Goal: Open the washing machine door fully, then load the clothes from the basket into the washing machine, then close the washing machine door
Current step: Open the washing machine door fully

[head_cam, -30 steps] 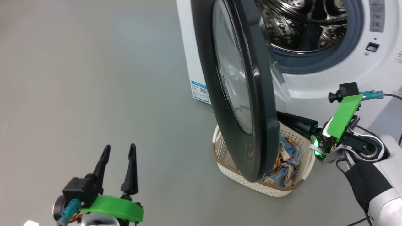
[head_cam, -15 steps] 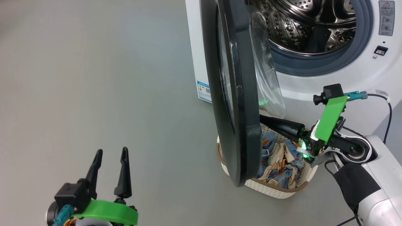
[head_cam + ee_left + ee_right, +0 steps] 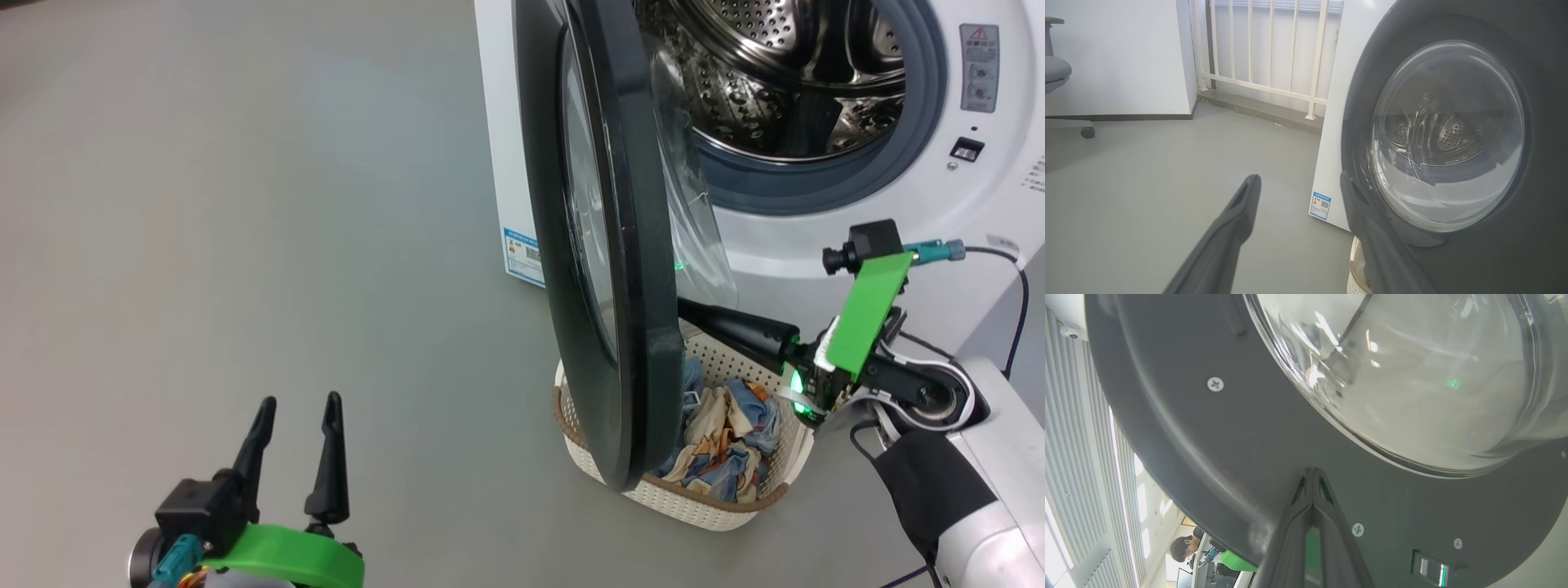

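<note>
Right gripper (image 3: 1312, 472) has its fingers pressed together, holding nothing, with the tips at the inner face of the washing machine door (image 3: 1241, 449) just ahead, probably to push it wider from behind. Just below it sits the basket (image 3: 694, 500) of clothes (image 3: 727, 441), partly under the half-open door. Left gripper (image 3: 298, 404), fingers apart, hangs well away past the door's outer side.

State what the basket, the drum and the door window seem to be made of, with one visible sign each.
Basket: probably moulded plastic, matt cream, judging by its regular grid of holes; the brown rim looks woven.
Drum: likely stainless steel, shiny, with punched holes and bright reflections.
Door window: clear glass or hard plastic, glossy; the drum shows through it.
</note>
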Controlling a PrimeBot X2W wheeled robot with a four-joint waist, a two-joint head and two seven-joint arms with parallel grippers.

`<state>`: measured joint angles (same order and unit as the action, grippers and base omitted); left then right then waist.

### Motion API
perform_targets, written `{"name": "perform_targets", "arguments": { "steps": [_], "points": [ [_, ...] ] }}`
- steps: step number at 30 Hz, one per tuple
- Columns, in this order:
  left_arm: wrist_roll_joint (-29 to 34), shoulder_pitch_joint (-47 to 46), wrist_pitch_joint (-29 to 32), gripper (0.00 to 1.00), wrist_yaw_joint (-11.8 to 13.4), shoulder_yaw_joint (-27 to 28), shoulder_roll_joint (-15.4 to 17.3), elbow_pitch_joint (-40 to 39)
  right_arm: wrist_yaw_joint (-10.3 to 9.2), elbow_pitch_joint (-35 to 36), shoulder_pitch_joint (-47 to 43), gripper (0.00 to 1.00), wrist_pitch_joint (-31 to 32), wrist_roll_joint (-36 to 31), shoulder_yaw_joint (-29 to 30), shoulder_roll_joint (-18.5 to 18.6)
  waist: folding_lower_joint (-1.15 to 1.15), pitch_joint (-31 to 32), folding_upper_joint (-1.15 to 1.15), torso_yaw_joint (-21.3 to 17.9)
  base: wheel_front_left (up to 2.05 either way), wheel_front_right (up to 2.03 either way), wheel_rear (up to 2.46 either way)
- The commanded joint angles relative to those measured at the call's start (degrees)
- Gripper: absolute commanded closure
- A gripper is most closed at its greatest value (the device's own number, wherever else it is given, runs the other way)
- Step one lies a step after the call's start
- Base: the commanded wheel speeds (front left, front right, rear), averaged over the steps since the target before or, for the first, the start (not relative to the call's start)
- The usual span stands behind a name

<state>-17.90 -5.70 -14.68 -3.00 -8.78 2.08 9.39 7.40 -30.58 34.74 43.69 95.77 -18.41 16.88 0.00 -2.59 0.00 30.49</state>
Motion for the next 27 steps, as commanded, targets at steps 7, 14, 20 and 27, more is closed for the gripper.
{"name": "perform_targets", "arguments": {
  "steps": [7, 14, 20, 27],
  "points": [
    [1.22, -1.14, -0.32, 0.0, -1.23, 1.69, 0.79, 0.8, 0.09, 3.89, -3.11, 0.58, -1.68, -0.96, 1.42, 0.96, 0.0, 2.13, 0.0, -2.27, 0.0, 0.0, 0.0],
    [1.52, -1.09, -0.32, 0.0, -1.8, 2.13, 0.79, 1.43, 0.09, 7.08, -4.23, 0.0, -3.77, -3.29, 1.64, 1.44, 0.0, 3.18, 0.0, -7.38, 0.0, 0.0, 0.0],
    [1.66, -1.23, -0.32, 0.0, -2.07, 2.46, 0.79, 1.62, 0.09, 12.48, -5.9, 0.0, -6.97, -6.78, 1.41, 2.3, 0.0, 3.68, 0.0, -12.62, 0.0, 0.0, 0.0],
    [1.74, -1.39, -0.32, 0.0, -2.16, 3.1, 0.79, 1.56, 0.09, 18.83, -8.44, 0.0, -12.2, -10.25, 2.06, 3.99, 0.0, 3.56, 0.0, -16.78, 0.0, 0.0, 0.0]
  ]
}}
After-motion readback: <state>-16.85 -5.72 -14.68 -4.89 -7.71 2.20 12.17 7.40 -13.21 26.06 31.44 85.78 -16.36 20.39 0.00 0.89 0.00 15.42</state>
